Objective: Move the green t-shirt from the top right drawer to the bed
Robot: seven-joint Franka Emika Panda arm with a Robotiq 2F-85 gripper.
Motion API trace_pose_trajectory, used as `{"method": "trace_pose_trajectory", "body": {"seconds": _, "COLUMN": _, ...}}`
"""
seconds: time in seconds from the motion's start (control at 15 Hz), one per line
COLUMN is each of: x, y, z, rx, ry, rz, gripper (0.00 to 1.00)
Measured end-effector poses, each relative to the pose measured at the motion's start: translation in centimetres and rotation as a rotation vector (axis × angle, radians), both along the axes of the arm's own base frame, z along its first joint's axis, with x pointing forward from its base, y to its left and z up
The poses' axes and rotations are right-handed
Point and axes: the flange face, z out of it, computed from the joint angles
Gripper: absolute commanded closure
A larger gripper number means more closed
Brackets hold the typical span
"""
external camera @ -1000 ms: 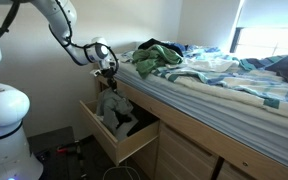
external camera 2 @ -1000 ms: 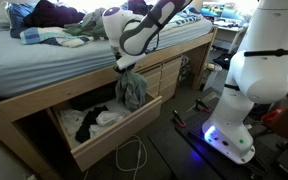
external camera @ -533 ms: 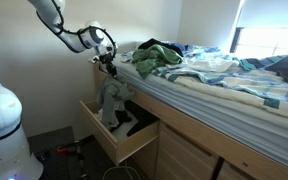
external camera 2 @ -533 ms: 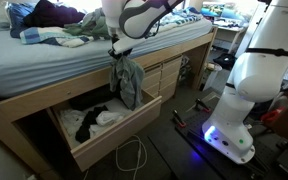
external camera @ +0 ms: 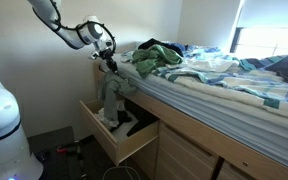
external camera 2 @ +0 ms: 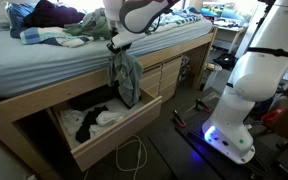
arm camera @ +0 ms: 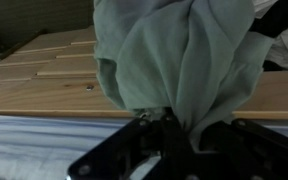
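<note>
The green t-shirt [external camera: 112,92] hangs from my gripper [external camera: 110,62] in front of the wooden bed frame, its lower end level with the open drawer [external camera: 112,140]. It also shows in an exterior view [external camera 2: 125,75], hanging from the gripper [external camera 2: 118,44] at the edge of the bed [external camera 2: 54,62]. In the wrist view the gripper [arm camera: 174,125] is shut on a bunched fold of the t-shirt [arm camera: 179,60], which fills the upper middle of the picture. The bed [external camera: 214,85] lies to the right, covered with a striped sheet.
A heap of clothes [external camera: 154,55] lies on the bed near the gripper. The open drawer [external camera 2: 99,130] holds black and white garments [external camera 2: 94,120]. A cable [external camera 2: 132,158] lies on the floor. My white base [external camera 2: 246,90] stands beside the bed.
My gripper has risen higher at the bed's edge, lifting the green t-shirt further out of the drawer.
</note>
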Motion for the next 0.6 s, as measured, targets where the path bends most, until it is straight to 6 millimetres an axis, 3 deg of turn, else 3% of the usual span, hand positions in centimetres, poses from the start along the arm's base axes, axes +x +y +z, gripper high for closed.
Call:
{"method": "trace_pose_trajectory", "body": {"seconds": 0.4, "x": -0.5, "y": 1.4, "z": -0.1, "rx": 0.016, "ry": -0.002, "rz": 0.028, "gripper": 0.95}}
{"method": "trace_pose_trajectory", "body": {"seconds": 0.6, "x": -1.4, "y": 3.3, "z": 4.5, "rx": 0.034, "ry": -0.084, "rz": 0.067, "gripper": 0.95}}
